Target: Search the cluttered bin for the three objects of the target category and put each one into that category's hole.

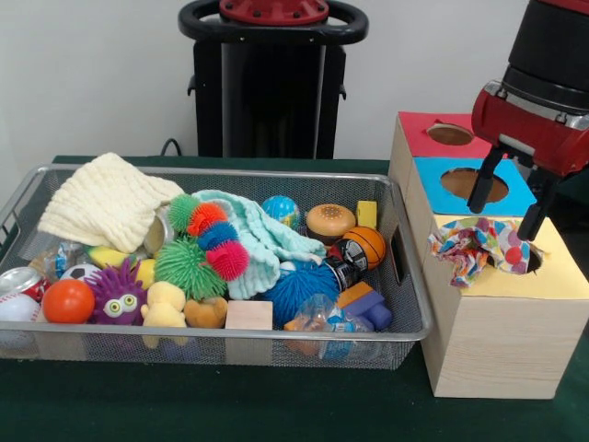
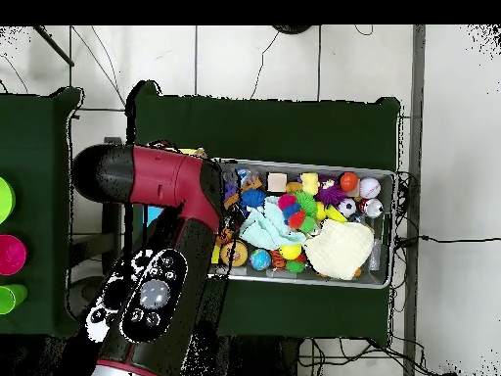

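A crumpled wrapper (image 1: 472,250) with multicoloured dots lies on the yellow top of the nearest wooden box (image 1: 552,276), partly covering its hole (image 1: 533,260). My gripper (image 1: 508,199) hangs open and empty just above the wrapper, without touching it. The silver wire-mesh bin (image 1: 230,171) stands to the left, full of toys. A crinkly clear plastic piece (image 1: 322,319) lies at its front right, and another crinkly bit (image 1: 63,257) at its left. In the overhead view my arm (image 2: 166,186) covers the boxes and the gripper, and the bin (image 2: 387,178) shows to its right.
Behind the yellow box are a blue-topped box (image 1: 517,195) and a red-topped box (image 1: 423,135), each with a hole. The bin holds a cream cloth (image 1: 106,204), a mint cloth (image 1: 262,235), spiky balls (image 1: 184,267), a burger toy (image 1: 329,221) and a dented can (image 1: 18,281).
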